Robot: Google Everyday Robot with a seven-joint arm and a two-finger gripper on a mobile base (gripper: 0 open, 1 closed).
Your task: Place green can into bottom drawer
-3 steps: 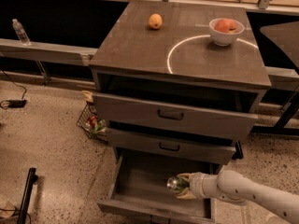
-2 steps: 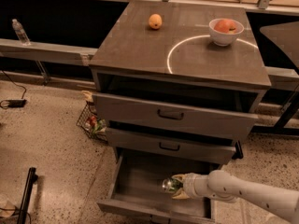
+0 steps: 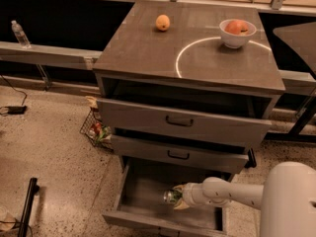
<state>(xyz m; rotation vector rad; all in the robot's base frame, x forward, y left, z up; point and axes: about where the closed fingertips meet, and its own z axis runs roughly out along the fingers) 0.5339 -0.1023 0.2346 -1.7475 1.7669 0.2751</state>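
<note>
the arm [image 3: 232, 194] had edged the green can [image 3: 171, 196] further left inside the open bottom drawer [image 3: 143, 189], the tool [image 3: 177, 198] still clasped around it just above the grey floor; judging by this, only the release and withdrawal remained.

It looks like a robot test lab: a speckled hard floor [image 3: 49, 157], a loose cable [image 3: 11, 110], a white arc [image 3: 178, 58] marked on the counter [image 3: 143, 48], and a wire basket [image 3: 91, 128] on the floor. The end effector [image 3: 177, 197] grips a green can [image 3: 171, 196] within the open bottom drawer [image 3: 143, 191].
</note>
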